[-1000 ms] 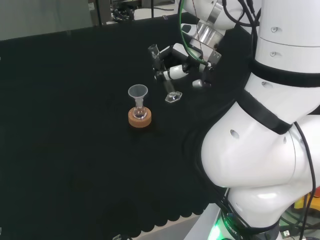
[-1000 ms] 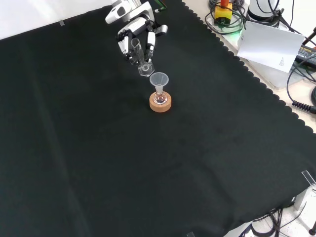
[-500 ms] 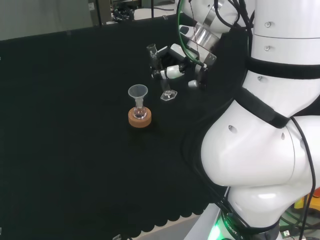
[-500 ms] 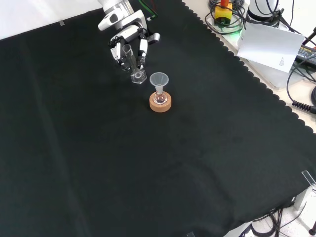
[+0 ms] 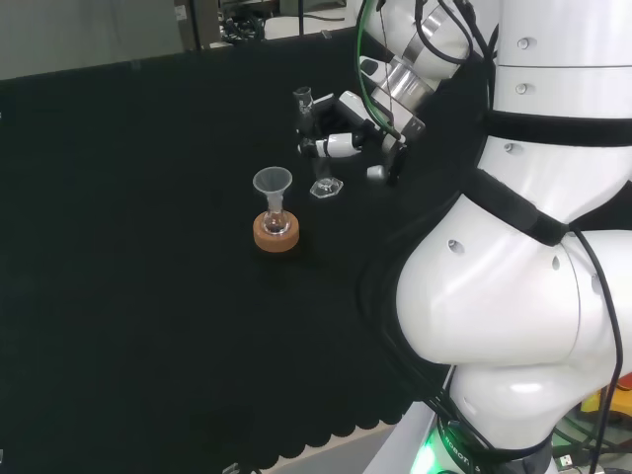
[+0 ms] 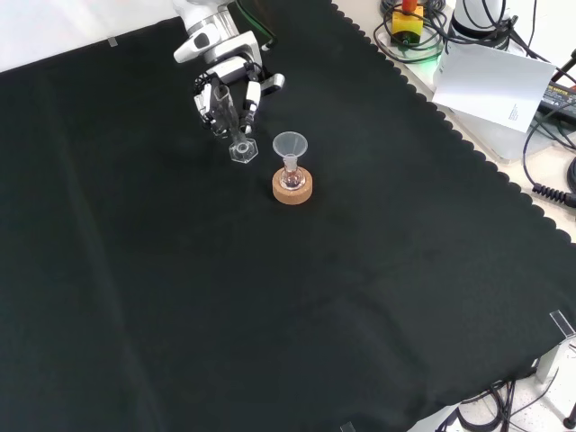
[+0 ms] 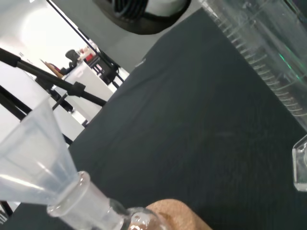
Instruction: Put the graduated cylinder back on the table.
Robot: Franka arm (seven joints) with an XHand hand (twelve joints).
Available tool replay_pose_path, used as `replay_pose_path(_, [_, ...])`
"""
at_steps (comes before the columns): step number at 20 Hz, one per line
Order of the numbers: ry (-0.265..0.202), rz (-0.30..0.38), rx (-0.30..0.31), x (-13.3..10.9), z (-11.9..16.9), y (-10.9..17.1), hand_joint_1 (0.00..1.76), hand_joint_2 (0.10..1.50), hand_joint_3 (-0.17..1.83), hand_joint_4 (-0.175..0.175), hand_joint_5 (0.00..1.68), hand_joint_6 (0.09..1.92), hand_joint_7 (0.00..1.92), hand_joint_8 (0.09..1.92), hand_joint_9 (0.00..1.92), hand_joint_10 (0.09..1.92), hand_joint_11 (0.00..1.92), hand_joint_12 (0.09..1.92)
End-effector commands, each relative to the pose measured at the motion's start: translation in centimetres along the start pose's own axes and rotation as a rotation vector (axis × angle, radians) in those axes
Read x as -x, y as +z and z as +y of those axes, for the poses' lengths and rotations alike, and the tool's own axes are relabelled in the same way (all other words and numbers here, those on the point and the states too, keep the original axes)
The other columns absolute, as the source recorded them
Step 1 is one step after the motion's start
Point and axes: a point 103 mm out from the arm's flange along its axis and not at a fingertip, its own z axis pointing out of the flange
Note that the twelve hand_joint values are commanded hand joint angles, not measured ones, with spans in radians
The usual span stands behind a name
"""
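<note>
In the front view, the graduated cylinder [image 6: 232, 121] was seen nearly upright, its long axis close to vertical with the open mouth uppermost and slightly tilted, and its hexagonal foot [image 6: 242, 151] was placed at or just above the black cloth [image 6: 270, 315]; contact could not be told. The hand [image 6: 225, 85] was curled around the cylinder's middle, fingers closed on the tube. Just to the right, a small flask [image 6: 292, 178] carrying a clear funnel [image 6: 290, 144] was seated in a cork ring [image 6: 292, 189]. In the head view, the cylinder [image 5: 314, 138] was found right of the funnel [image 5: 272, 182], held by the hand [image 5: 346, 138].
</note>
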Motion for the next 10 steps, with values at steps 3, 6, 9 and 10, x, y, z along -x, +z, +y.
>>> replay_pose_path(3, [-0.021,0.003,0.047,1.02,0.54,0.77,1.14,1.04,0.07,-0.048,1.08,0.87,1.46,0.21,1.58,0.09,1.36,0.67])
replay_pose_path(6, [-0.028,0.006,0.073,1.30,0.78,0.99,1.14,1.04,0.07,-0.048,1.08,0.87,1.46,0.20,1.58,0.09,1.35,0.67])
replay_pose_path(9, [-0.038,0.013,0.087,1.55,1.06,1.21,1.14,1.04,0.07,-0.048,1.08,0.87,1.46,0.20,1.57,0.09,1.35,0.67])
replay_pose_path(10, [-0.039,0.016,0.093,1.70,1.09,1.27,1.13,1.04,0.07,-0.048,1.08,0.87,1.45,0.20,1.57,0.09,1.35,0.67])
